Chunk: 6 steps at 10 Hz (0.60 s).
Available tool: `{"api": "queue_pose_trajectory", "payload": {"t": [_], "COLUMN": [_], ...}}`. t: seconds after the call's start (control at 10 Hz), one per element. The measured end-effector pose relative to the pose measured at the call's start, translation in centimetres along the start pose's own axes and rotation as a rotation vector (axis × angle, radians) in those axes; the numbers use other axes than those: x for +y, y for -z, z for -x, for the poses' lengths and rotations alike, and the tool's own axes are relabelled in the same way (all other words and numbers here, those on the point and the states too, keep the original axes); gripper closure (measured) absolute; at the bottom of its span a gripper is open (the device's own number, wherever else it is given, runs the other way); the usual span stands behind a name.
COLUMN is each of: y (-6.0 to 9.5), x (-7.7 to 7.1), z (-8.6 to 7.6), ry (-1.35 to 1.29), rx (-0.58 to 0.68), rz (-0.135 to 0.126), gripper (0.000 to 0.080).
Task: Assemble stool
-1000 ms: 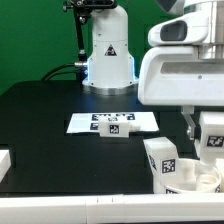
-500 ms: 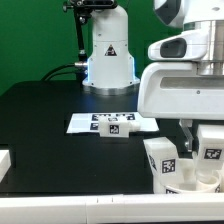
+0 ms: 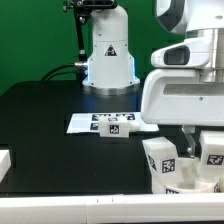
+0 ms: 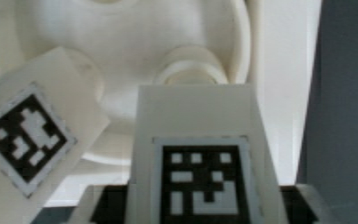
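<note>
**A:** White plastic throughout. The seat disc is the largest piece and lies on the tabletop at the exterior view's right. How would it handle?

**B:** By its look it is stiff, light and rather slick. It is also shallow, so a sideways push could make it slide. The rim would be the place to grip it, though nothing seems to call for lifting it now.

**A:** And the leg?

**B:** It is a chunky, rigid block whose flat sides suit two fingers. The hand is clamped on its upper end, with the tag face showing and the lower end aimed at the disc's sockets. A second leg stands in the disc just beside it, leaning a little.

**A:** The arm's pose?

**B:** The arm hangs over the disc with the wrist pointing straight down. It holds the leg near upright, just above the seat. Whether the leg's tip touches a socket cannot be told.
</note>
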State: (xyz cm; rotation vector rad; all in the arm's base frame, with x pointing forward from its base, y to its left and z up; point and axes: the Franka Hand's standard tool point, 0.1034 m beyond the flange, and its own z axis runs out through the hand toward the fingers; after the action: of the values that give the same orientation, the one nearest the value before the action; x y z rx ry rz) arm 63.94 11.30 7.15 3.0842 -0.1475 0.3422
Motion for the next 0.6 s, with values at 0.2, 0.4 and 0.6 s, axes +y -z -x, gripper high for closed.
{"api": "queue_pose_trajectory", "payload": {"t": [0.2, 0.4, 0.6], "y": [-0.07, -0.13, -0.09], "x": [0.00, -0.65, -0.67], "z": [0.04, -0.14, -0.07], "ry": [-0.003, -0.007, -0.003], "rx": [0.000, 0.026, 0.033], "rz": [0.001, -0.002, 0.002], "gripper": [0.0479, 0.0479, 0.0479]}}
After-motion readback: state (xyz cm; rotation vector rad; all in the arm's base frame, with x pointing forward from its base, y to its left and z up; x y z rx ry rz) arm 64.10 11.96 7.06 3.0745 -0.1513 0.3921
